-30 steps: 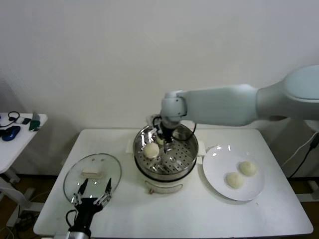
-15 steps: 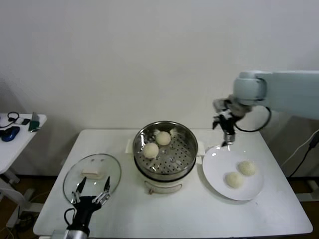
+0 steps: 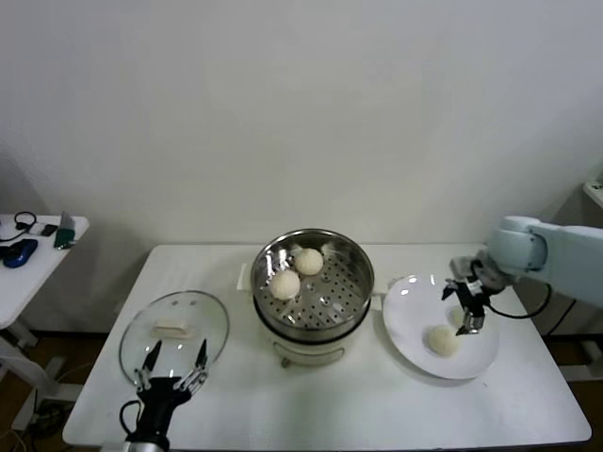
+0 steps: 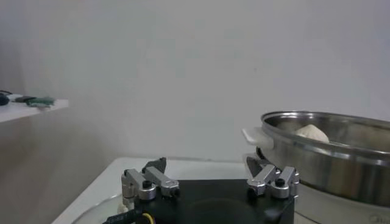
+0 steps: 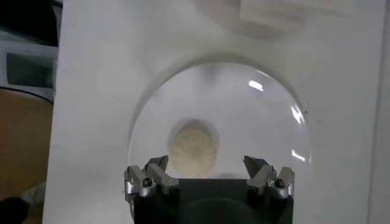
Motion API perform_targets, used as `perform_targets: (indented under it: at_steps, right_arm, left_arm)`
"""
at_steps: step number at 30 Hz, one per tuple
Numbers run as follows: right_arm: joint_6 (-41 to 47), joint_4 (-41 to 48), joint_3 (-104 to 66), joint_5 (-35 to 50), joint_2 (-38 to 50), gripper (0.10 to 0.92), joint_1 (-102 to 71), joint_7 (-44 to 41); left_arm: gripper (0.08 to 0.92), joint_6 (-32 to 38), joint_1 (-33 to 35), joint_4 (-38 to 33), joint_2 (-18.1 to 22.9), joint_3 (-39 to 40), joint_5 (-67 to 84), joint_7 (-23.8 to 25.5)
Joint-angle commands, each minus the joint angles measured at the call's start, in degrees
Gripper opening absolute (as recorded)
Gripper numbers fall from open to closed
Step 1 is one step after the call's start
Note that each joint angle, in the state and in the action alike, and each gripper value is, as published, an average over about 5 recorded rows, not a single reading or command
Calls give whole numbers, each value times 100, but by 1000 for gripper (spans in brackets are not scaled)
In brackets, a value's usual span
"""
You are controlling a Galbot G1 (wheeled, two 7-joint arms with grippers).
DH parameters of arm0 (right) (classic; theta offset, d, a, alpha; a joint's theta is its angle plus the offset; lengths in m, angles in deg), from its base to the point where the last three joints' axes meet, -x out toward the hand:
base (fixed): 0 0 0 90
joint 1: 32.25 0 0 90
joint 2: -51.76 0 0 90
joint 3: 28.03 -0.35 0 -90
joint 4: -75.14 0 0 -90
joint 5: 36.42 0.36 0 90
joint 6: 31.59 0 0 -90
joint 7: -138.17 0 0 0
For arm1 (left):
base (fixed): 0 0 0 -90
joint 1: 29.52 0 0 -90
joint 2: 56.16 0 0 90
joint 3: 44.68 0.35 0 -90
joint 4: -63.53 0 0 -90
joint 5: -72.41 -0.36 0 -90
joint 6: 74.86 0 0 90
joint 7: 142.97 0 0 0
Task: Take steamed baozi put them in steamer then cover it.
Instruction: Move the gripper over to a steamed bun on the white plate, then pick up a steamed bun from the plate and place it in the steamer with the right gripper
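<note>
Right end effector (image 3: 467, 312) hung open over the plate (image 3: 415, 339), straddling a baozi (image 5: 193, 147) we'd grab next; two baozi (image 3: 296, 271) sat in the steamer (image 3: 353, 262) beyond. Left end effector (image 3: 172, 368) idled open beside the lid (image 3: 174, 325).

a white worktop (image 3: 377, 405) fills the lower part of the head view, set against a plain pale wall (image 3: 301, 113). on its left part lies a round glass lid (image 3: 175, 330) with a pale handle at its middle; the lid lies flat. on the right part of the worktop sits a flat white round plate (image 3: 415, 348), glossy, with bright glints on its rim nearest the wall; it also shows in the right wrist view (image 5: 274, 122). well apart, at the far left, stands a small white side table (image 3: 38, 254) carrying a dark blue object (image 3: 19, 251), a black looped cable or headset (image 3: 24, 222) and a small green item (image 3: 64, 231). dark cables (image 3: 565, 301) hang at the right edge beyond the worktop.
</note>
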Motion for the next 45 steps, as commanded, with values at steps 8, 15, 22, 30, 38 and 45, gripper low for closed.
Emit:
perform_targets:
  at_steps: [8,15,22,30,38,45]
  right_arm:
    - [247,582,-1334,-699,-93,823,-1873,350]
    - [295,736,-1592,-728,-211,823,-2142,383]
    - [289,778,-1653,-732,-226,766,-2197,350]
    - [146,729,-1639,-691,-151,680,-1814,198]
    - [-870,383,-112,-277,-358,670,951,-353]
    - [-2296,43,153,48,-1338,670,2952,-887]
  left_arm:
    - [823,57,146,-25,26,-7,-32,-9]
    - [823,49,137,-26,26,-5,-41,-10]
    - [823,41,133,-18,26,-17,-41,-17]
    - [823,23,122,-42,44,-6,-46,-26]
    - [823,9,136,-95,47,11,-99,-27]
    - [823,7,137,-76,30,3,-148,-26]
